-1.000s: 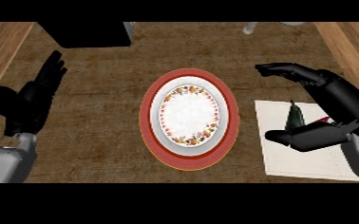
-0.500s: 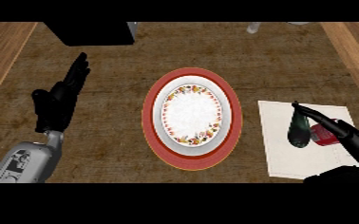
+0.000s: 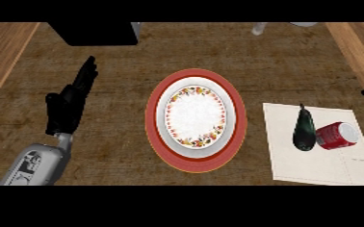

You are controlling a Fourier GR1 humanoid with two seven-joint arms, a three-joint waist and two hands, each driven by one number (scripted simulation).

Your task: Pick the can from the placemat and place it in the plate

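A red can (image 3: 339,135) lies on its side on the white placemat (image 3: 313,166) at the right. A dark green, pear-shaped object (image 3: 304,129) lies just left of the can, touching it. The white plate (image 3: 196,117) with a floral rim rests on a larger red plate (image 3: 158,139) in the middle of the counter. My left hand (image 3: 70,102) is open at the left, fingers straight and pointing up, well away from the plate. No right hand shows in the head view.
A black box (image 3: 96,32) stands at the back left. Pale objects (image 3: 259,28) sit at the back right edge. Wooden borders (image 3: 16,43) run along both sides of the brown counter.
My right hand, which was over the can on the placemat, has withdrawn out of view, leaving the can lying there. My left hand has moved inward.
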